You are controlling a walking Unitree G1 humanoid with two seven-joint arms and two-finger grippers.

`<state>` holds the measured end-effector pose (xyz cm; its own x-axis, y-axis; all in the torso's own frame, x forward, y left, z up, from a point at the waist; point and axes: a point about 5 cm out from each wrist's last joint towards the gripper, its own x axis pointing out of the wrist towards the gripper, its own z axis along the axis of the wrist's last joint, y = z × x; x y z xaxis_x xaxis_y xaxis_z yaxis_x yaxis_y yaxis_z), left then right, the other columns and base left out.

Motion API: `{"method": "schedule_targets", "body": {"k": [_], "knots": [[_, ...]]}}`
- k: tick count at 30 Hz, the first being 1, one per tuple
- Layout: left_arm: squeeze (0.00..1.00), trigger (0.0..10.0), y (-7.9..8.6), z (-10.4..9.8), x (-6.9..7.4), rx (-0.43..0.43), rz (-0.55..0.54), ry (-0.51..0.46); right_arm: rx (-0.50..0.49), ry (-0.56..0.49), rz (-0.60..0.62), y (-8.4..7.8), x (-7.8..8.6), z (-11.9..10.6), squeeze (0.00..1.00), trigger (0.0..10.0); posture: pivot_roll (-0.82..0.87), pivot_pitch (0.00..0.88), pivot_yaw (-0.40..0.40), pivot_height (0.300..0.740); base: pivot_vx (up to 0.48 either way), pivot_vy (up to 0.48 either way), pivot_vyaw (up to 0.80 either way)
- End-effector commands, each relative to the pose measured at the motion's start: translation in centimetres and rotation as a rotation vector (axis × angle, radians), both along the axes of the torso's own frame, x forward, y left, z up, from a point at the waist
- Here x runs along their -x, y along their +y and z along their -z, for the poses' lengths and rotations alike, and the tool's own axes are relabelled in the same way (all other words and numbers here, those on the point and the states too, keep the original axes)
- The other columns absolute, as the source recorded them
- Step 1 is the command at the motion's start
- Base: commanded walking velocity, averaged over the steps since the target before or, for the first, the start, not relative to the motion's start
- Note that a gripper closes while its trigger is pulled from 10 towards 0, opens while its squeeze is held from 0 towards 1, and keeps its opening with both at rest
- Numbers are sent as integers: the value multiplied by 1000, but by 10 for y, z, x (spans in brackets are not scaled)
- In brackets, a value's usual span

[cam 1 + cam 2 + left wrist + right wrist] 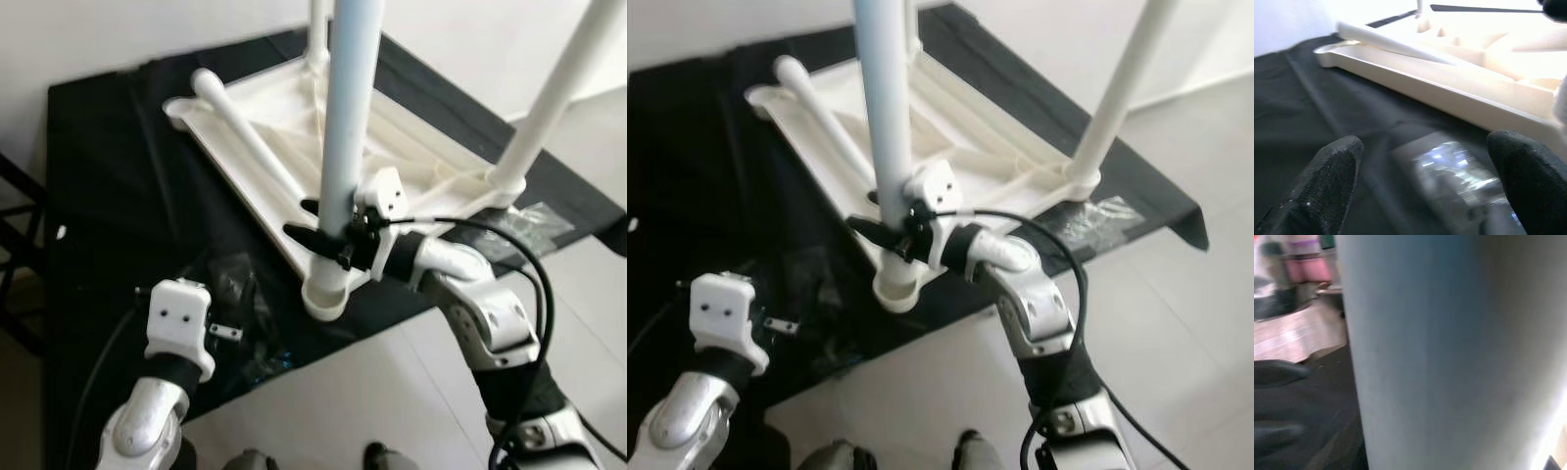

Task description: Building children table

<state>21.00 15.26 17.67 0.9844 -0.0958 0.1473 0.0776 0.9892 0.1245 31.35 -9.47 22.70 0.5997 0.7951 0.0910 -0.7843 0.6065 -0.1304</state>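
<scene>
Left eye view has the right gripper (328,233) pinching the pale blue plastic table leg (350,117) just above its corner socket in the upturned white plastic tabletop (245,122), so it looks like leg-fitting time and next it probably needs a straight push down to seat it, while the left gripper (1425,166) hangs spread wide over the black cloth (108,186).

A low surface draped in black cloth (108,186) is set on a pale tiled floor (392,392). Laid directly on the cloth is an upturned white plastic tabletop (284,127), underside up, with ribbed moulding shown and its near corner socket (325,294) reaching the cloth's front edge. Crumpled clear plastic wrapping (245,313), possibly an empty bag, is spread on the cloth beside that corner, and a second clear piece (534,223) is seen near the right corner.
</scene>
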Motion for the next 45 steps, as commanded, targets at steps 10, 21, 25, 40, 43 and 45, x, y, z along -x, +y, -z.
{"method": "schedule_targets", "body": {"k": [10,21,25,40,43,45], "knots": [[0,10000,5,7,-10,-30,4,14,-44,-4,56,12,6,1,0,10000,31,102,21,740,0,0,-800],[0,10000,11,28,3,-25,-71,105,55,-96,-256,6,20,-18,0,10000,36,132,25,740,0,0,-727],[0,10000,15,28,8,-27,-112,110,106,-75,-366,3,23,-15,0,10000,40,157,22,740,0,0,0],[0,10000,24,20,27,33,-185,111,138,-54,-682,-14,12,-30,0,10000,61,284,16,740,0,0,0],[0,10000,22,17,30,33,-164,106,207,-53,-777,-17,11,-32,0,10000,65,307,17,740,0,0,0],[0,10000,21,16,31,29,-151,102,240,-64,-806,-17,9,-34,0,10000,66,324,21,740,0,0,0]]}}
